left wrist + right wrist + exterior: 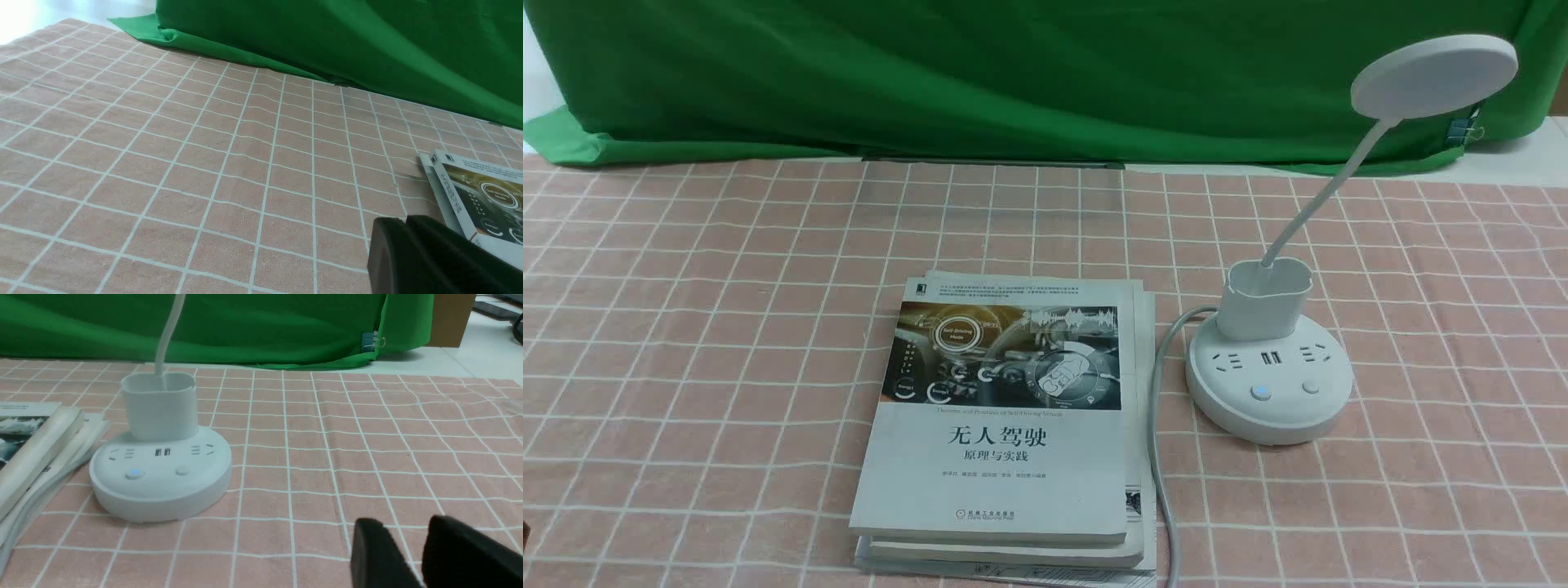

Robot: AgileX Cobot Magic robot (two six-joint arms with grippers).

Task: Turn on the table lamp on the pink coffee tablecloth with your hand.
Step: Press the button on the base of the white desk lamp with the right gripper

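Note:
The white table lamp stands on the pink coffee tablecloth at the right, its disc head raised on a thin bent neck. Its round base shows two buttons; the left one glows blue. In the right wrist view the base sits ahead of my right gripper, whose black fingers stand a little apart, empty, well above the cloth. My left gripper has its fingers pressed together, empty, beside the books' corner. Neither arm shows in the front view.
A stack of books lies left of the lamp, also in the left wrist view. The lamp's grey cord runs along the books' right side to the front edge. A green backdrop cloth hangs at the back.

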